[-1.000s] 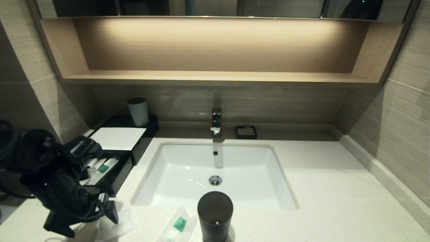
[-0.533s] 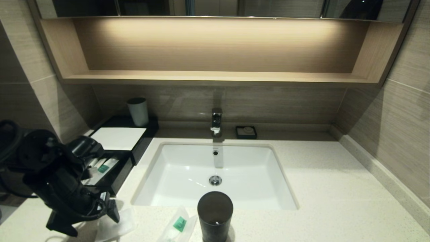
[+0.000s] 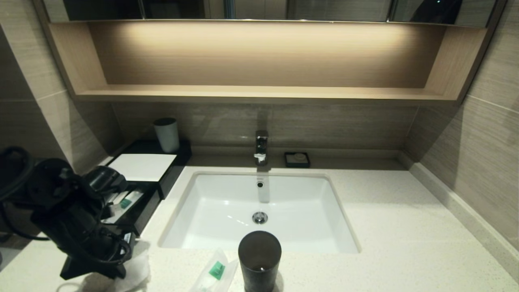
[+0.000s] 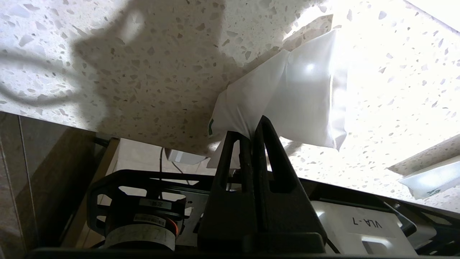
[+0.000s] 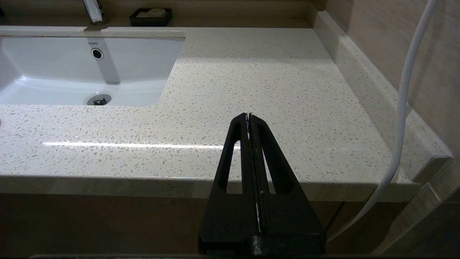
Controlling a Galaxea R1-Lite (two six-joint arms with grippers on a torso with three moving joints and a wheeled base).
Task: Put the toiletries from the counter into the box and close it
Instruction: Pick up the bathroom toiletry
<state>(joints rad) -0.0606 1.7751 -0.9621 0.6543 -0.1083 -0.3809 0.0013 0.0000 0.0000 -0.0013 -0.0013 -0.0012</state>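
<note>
Pinching only the corner of the squarish translucent-white plastic packet at the speckled counter's front edge, my left gripper is clenched on it; the slick film could slip out during lifting toward the black pull-out box.

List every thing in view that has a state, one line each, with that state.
left gripper: shut on the squarish packet.
squarish packet: pinched at one edge, against the counter.
right gripper: shut, empty, parked off the counter's front edge.
box tray: pulled out, packets inside.
green-label packet: lying on the counter beside the dark cup.
dark cup: upright.
faucet: no water running.
</note>
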